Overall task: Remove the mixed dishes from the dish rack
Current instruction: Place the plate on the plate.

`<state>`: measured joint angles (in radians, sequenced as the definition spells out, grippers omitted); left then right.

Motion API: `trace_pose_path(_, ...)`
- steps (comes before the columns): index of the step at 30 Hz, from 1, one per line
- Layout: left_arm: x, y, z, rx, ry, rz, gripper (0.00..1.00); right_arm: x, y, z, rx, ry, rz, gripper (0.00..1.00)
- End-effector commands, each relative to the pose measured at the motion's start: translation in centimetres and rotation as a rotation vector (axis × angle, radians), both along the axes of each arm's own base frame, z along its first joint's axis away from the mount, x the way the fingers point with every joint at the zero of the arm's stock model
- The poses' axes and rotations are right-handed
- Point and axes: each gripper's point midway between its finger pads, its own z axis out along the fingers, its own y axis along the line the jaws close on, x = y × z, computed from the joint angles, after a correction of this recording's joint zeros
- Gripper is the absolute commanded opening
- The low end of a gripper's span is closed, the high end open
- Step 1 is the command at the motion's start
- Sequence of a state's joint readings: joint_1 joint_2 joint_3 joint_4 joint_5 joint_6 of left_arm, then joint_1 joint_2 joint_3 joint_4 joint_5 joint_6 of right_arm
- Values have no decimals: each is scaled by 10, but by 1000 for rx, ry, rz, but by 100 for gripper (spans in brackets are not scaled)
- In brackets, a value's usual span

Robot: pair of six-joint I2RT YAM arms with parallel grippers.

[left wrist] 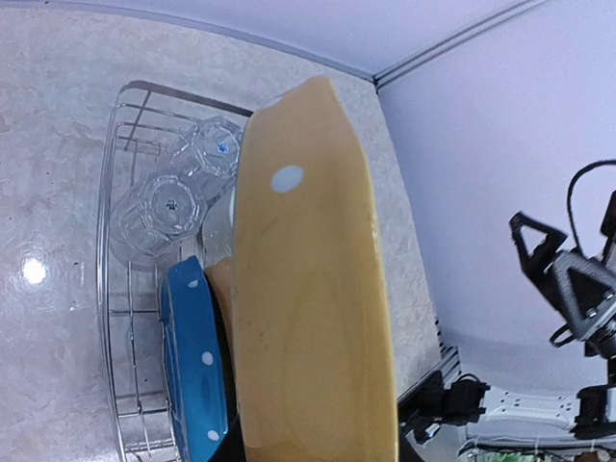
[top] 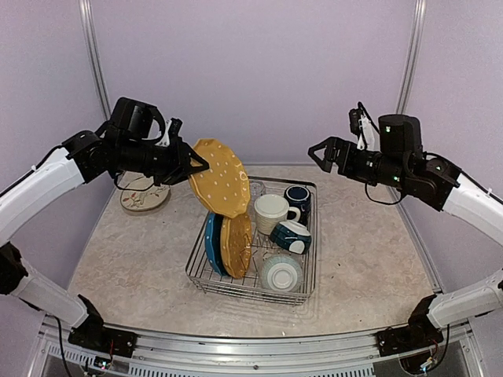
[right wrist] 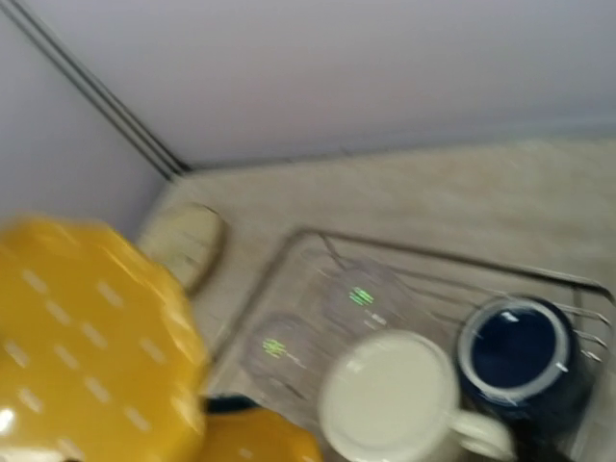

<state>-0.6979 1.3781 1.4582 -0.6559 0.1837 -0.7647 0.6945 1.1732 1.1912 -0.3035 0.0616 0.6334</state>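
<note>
My left gripper (top: 195,166) is shut on the rim of a mustard-yellow speckled plate (top: 221,179) and holds it tilted in the air above the left end of the dish rack (top: 236,288). In the left wrist view this plate (left wrist: 310,289) fills the middle and hides my fingers. In the rack stand a blue plate (top: 211,240) and a second yellow plate (top: 236,245), with a cream mug (top: 272,211), a navy mug (top: 298,196), a teal-and-white bowl (top: 291,236), an upturned pale bowl (top: 280,273) and clear tumblers (left wrist: 169,206). My right gripper (top: 317,154) is open and empty, high above the rack's right end.
A cream patterned plate (top: 144,195) lies on the table left of the rack, below my left arm. The right wrist view is blurred; it shows the held plate (right wrist: 87,337), the cream mug (right wrist: 390,397) and the navy mug (right wrist: 520,351). Walls stand behind and at both sides.
</note>
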Motion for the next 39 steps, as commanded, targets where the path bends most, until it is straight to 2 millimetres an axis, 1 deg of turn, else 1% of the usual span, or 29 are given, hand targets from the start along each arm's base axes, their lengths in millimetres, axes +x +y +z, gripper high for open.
trace_pose_path(1,17,32,87,-324,-148,-17,1,4,-12,-37,-129,60,-37,100)
trace_pose_path(3,33,66,97,-321,-185,61,1,6,-10,-42,-133,68,-38,100)
trace_pose_path(6,56,117,100,-327,-199,177,1,10,-8,-50,-156,82,-35,100)
trace_pose_path(9,78,163,97,-360,-190,287,1,13,-9,-53,-177,87,-42,100)
trace_pose_path(11,92,188,89,-394,-168,357,1,14,-9,-53,-182,88,-43,100)
trace_pose_path(12,101,208,82,-409,-156,415,1,14,-9,-53,-185,86,-44,100)
trace_pose_path(13,108,221,77,-424,-151,456,1,14,-9,-52,-186,85,-46,100)
trace_pose_path(15,124,243,59,-427,-137,534,1,15,-11,-50,-187,80,-51,100)
trace_pose_path(16,129,252,54,-416,-146,570,1,15,-12,-49,-189,78,-55,100)
trace_pose_path(17,137,261,43,-397,-143,610,1,15,-13,-48,-188,76,-59,100)
trace_pose_path(19,149,278,27,-385,-132,672,1,15,-15,-46,-188,72,-62,100)
trace_pose_path(20,155,285,21,-388,-131,687,1,15,-16,-45,-189,71,-64,100)
trace_pose_path(22,170,299,-2,-400,-95,722,1,14,-19,-45,-193,71,-70,100)
trace_pose_path(23,175,304,-8,-410,-82,734,1,14,-21,-46,-195,73,-76,100)
trace_pose_path(24,182,310,-22,-422,-49,746,1,13,-21,-46,-195,75,-78,100)
trace_pose_path(27,194,322,-43,-420,-26,775,1,12,-24,-47,-187,81,-85,100)
trace_pose_path(28,199,326,-56,-406,-5,791,1,11,-25,-47,-185,81,-86,100)
trace_pose_path(30,205,329,-68,-417,24,796,0,10,-26,-45,-176,79,-89,100)
trace_pose_path(31,209,331,-80,-416,46,799,1,10,-26,-44,-174,78,-89,100)
trace_pose_path(34,219,334,-95,-405,72,812,0,9,-28,-41,-166,72,-94,100)
trace_pose_path(36,222,335,-112,-405,109,815,0,8,-30,-39,-166,70,-98,100)
trace_pose_path(37,226,336,-110,-409,87,811,0,8,-30,-39,-166,70,-98,100)
trace_pose_path(39,231,338,-117,-408,91,809,0,7,-32,-39,-165,71,-101,100)
